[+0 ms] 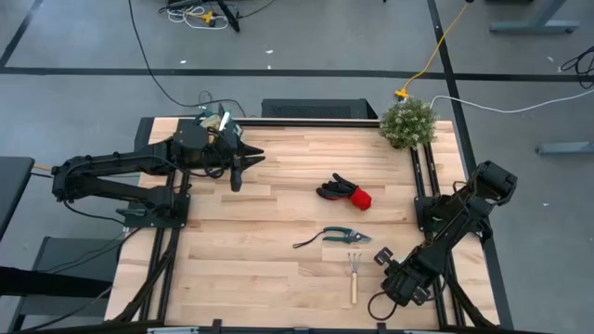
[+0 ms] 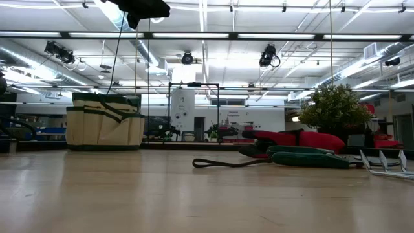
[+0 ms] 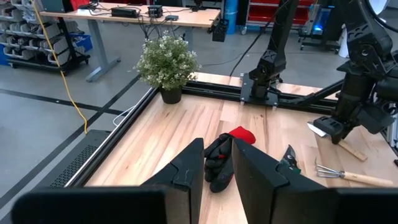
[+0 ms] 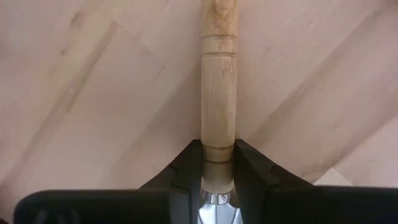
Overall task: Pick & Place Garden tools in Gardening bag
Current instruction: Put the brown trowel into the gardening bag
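My right gripper [image 1: 390, 267] points down at the near right of the table, shut on a wooden-handled trowel [image 3: 339, 140]. The trowel's silver blade [image 1: 382, 252] sticks out beside the gripper. A small wooden-handled rake [image 1: 353, 271] lies flat just left of it. Green-handled pruning shears [image 1: 339, 236] and black-and-red gloves [image 1: 345, 192] lie mid-table. The beige gardening bag [image 2: 103, 123] stands at the far left, below my raised left gripper [image 1: 251, 156]. That gripper is mostly closed with nothing between its fingers [image 3: 193, 168]. My right gripper pinches the trowel's wooden handle [image 4: 217, 140] between its two fingers, at the end next to the metal collar. The fingers come from above, pointing down, and lie across the handle. The handle runs along the tabletop, seemingly still lying on it.
A bushy potted plant [image 1: 408, 122] stands at the far right corner. Black rails [image 1: 422, 176] run along the table's left and right edges. Bare wood lies between the bag and the gloves.
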Available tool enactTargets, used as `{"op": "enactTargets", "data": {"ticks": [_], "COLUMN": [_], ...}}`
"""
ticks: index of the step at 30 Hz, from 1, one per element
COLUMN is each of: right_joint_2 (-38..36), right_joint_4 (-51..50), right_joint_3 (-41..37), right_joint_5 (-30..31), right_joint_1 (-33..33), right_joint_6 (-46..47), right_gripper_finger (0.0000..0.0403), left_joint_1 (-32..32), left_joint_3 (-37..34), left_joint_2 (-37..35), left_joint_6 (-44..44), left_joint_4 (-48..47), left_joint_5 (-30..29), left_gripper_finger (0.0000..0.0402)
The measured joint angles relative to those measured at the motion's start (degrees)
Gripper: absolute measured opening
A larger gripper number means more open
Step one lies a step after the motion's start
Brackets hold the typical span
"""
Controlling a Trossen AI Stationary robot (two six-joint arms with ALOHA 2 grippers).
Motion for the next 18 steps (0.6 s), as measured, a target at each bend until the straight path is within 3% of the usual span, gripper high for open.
{"op": "enactTargets", "data": {"ticks": [18], "right_joint_2": [-8.18], "right_joint_4": [-3.93], "right_joint_3": [2.38], "right_joint_5": [0.13], "right_joint_1": [-0.14], "right_joint_6": [2.45], "right_gripper_finger": [0.0069], "left_joint_1": [0.0], "left_joint_3": [0.0], "left_joint_2": [0.0], "left_joint_6": [-0.02], "left_joint_4": [0.02], "left_joint_5": [-0.01], "left_gripper_finger": [0.0089]}}
